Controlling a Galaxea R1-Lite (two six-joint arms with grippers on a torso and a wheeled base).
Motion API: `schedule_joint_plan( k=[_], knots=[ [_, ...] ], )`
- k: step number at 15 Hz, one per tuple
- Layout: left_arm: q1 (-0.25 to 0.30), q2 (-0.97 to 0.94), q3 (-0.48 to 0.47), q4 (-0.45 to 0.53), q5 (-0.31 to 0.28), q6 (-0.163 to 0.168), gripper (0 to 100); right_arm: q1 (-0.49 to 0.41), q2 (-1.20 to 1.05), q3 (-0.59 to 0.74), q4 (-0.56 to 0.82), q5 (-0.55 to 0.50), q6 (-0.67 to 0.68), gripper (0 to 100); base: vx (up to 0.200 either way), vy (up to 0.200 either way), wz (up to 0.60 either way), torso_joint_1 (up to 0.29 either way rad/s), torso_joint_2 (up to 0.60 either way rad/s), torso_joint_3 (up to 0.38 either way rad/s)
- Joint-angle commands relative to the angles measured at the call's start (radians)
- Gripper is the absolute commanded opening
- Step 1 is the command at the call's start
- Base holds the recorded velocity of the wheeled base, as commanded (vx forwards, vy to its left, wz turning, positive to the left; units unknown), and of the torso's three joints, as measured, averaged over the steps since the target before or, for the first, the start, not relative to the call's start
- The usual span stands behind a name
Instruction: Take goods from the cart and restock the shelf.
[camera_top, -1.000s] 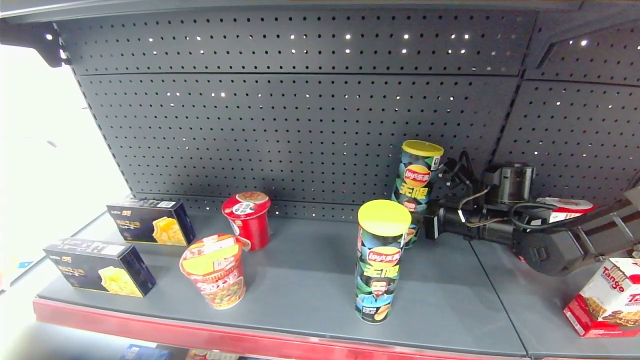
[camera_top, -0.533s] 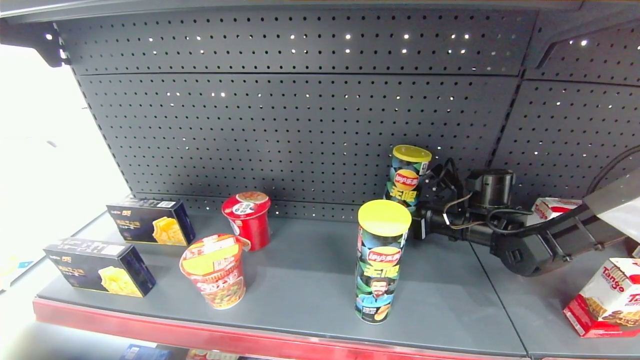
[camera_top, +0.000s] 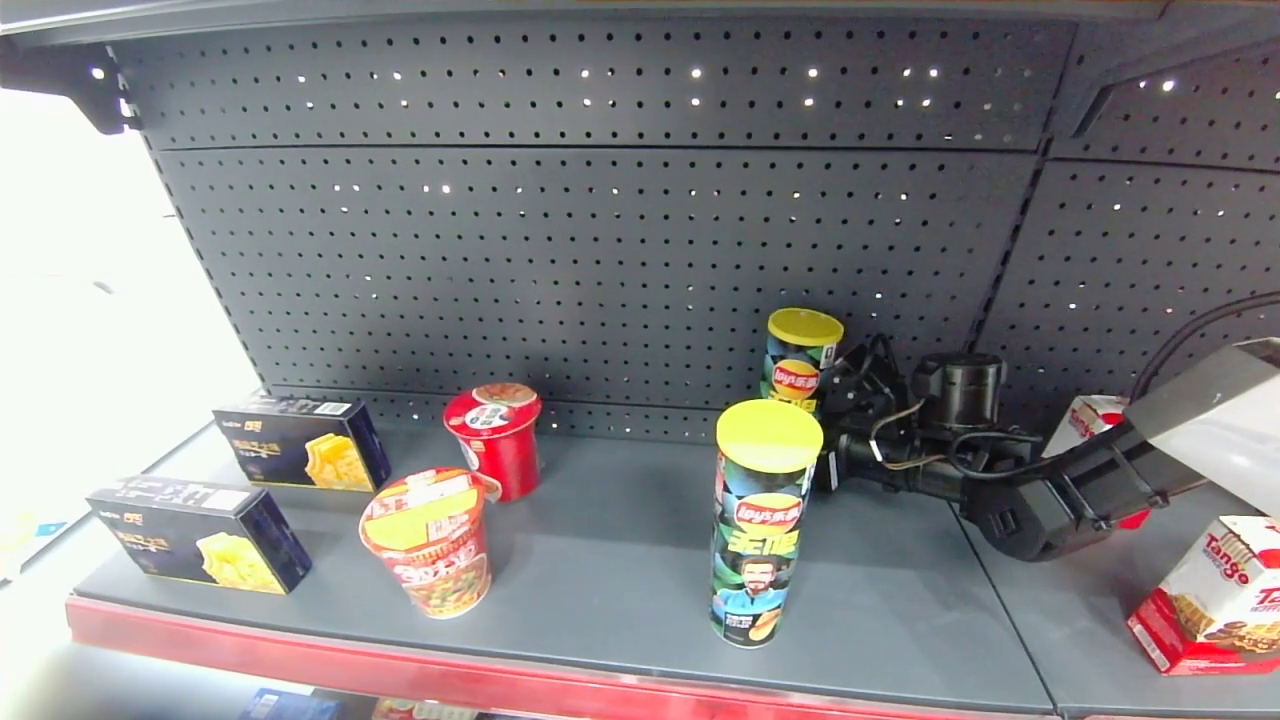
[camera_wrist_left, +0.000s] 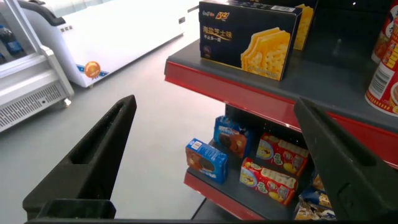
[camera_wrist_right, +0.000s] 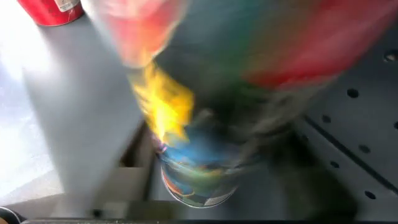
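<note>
Right tool (camera_top: 828, 415) grips a cylindrical chip can (camera_top: 800, 358), flat yellow lid, green-black printed label, at the far side of the shelf (camera_top: 600, 560) behind a matching can (camera_top: 762, 520); left tool (camera_wrist_left: 216, 106) gapes wide.

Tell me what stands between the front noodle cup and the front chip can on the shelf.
Nothing. In the head view the grey shelf is bare between the front noodle cup and the front chip can.

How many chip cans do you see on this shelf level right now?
2. The front chip can stands upright near the shelf edge; the rear chip can is behind it by the pegboard, held in the right gripper.
</note>
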Motion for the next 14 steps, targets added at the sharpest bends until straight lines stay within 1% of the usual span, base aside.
schedule_joint_plan(
  k=[1,4,7,10,12,14],
  knots=[
    [0.000,0.000,0.000,0.000,0.000,0.000,100,0.003,-0.008,0.008,0.003,0.000,-0.002,100,0.000,0.000,0.00,0.000,0.00,0.000],
    [0.000,0.000,0.000,0.000,0.000,0.000,100,0.006,-0.028,0.031,0.004,-0.008,-0.002,100,0.000,0.000,0.00,0.000,0.00,0.000],
    [0.000,0.000,0.000,0.000,0.000,0.000,100,0.005,-0.113,0.152,0.001,-0.015,-0.005,100,0.000,0.000,0.00,0.000,0.00,0.000],
    [0.000,0.000,0.000,0.000,0.000,0.000,100,-0.003,-0.153,0.229,0.001,-0.138,-0.004,100,0.000,0.000,0.00,0.000,0.00,0.000],
    [0.000,0.000,0.000,0.000,0.000,0.000,100,-0.011,-0.159,0.240,0.000,-0.147,-0.001,100,0.000,0.000,0.00,0.000,0.00,0.000],
    [0.000,0.000,0.000,0.000,0.000,0.000,100,-0.012,-0.156,0.232,0.001,-0.184,0.012,100,0.000,0.000,0.00,0.000,0.00,0.000]
  ],
)
